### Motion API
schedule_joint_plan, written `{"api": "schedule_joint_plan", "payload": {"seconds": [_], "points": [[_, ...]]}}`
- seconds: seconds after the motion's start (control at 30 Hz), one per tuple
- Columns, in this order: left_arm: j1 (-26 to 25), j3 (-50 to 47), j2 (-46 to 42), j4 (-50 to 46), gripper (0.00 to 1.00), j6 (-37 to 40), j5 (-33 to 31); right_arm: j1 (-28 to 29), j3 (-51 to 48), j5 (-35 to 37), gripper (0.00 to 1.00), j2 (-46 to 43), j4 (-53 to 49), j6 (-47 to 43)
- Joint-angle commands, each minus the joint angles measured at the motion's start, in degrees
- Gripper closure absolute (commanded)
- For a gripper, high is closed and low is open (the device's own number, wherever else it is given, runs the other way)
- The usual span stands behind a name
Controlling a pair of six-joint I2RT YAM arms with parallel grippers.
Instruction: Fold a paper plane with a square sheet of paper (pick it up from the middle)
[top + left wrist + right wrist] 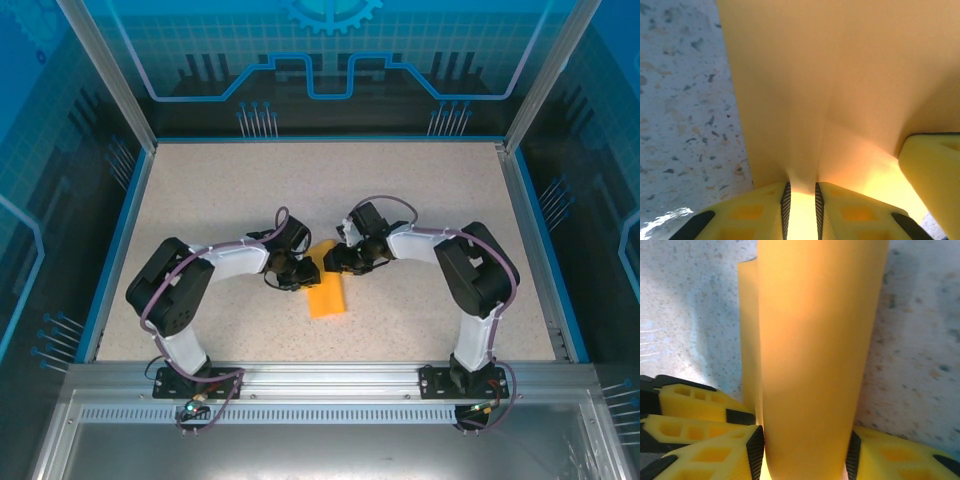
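On the left, the left fingers [757, 212] are closed to a thin slit on an edge of the square sheet of paper [327, 298], raising a small pinched ridge in it. The orange sheet appears folded into a narrower shape. It lies at the middle of the counter [220, 200] between the two wrists, its free end reaching toward the arm bases. On the right, the right fingers [710, 455] stand well apart with a curved, doubled band of the paper between their pads. Whether they press it or merely flank it cannot be told.

The step in hand looks like setting a fold. To do it well, the left side should hold its pinch firm as an anchor. The right side should then lay its flap over with the edges lined up, press low against the counter and run along the crease. Any sideways pull could skew or tear the thin sheet.
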Motion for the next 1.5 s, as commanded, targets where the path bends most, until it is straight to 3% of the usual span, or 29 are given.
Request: {"api": "schedule_joint_plan", "payload": {"seconds": [0.0,0.23,0.57,0.97,1.47], "points": [[-0.55,1.3,1.09,-1.21,0.77,1.26,-0.81,0.31,-1.25,4.93,0.51,-3.21,-5.12,-1.63],[-0.63,2.1,1.0,-1.02,0.78,1.43,-0.57,1.77,-2.7,8.73,0.48,-6.4,-6.99,-1.41],[-0.59,2.31,0.62,0.37,0.79,0.91,1.38,3.92,-0.89,10.29,0.48,-3.9,-6.24,-0.28],[-0.63,2.6,-3.23,-1.23,0.77,0.91,1.14,4.26,-1.16,16.35,0.57,-3.77,-9.24,-1.08],[-0.64,3.5,-4.71,-5.0,0.74,2.47,-1.06,4.33,-2.49,16.42,0.62,-4.93,-8.21,2.03]]}}
